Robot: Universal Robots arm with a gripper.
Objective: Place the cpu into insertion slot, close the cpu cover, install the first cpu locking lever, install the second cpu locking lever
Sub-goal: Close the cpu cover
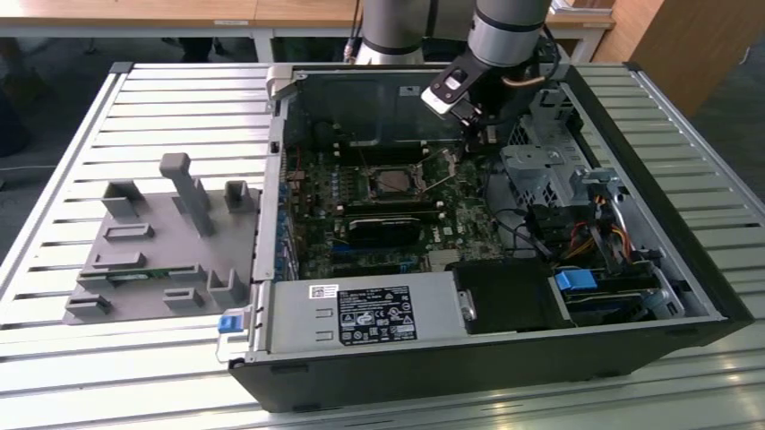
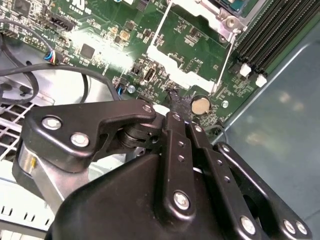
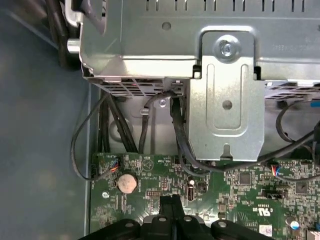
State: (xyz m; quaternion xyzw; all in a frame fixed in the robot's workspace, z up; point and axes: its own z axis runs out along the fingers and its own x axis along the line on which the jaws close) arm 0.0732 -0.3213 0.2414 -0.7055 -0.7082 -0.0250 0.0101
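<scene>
Clenched: gripper (image 3: 170, 199), fingertips (image 3: 165, 206) pressed flat together in both wrist views, nothing seen between them. Hangs tip-down over the green board (image 3: 240, 182), just beside a round coin cell (image 2: 201, 105) but apart from it. Beyond the tip in the first wrist view, black cables (image 3: 177, 135) running off the board's edge and under a grey metal drive cage (image 3: 227, 90). In the second wrist view, black memory slots (image 2: 280, 30) off to one side of the tip.

In the exterior view, gripper (image 1: 478, 141) toward the far right of the board, inside the open case (image 1: 478, 376). To the exterior view's left of it, near but apart, the slot (image 1: 392, 183): a dark square amid the board, with the cover (image 1: 414, 184) open beside it. Just right of the slot, the cover's thin metal frame (image 1: 445, 177) up at a slant, between slot and gripper and not in the grip. Cannot tell whether the dark middle of the slot is the cpu.

Nearer in the case, a power supply (image 1: 358, 313) against the near wall. Well apart on the exterior view's left, a grey fixture (image 1: 156, 242) on the slatted table (image 1: 96, 376)
</scene>
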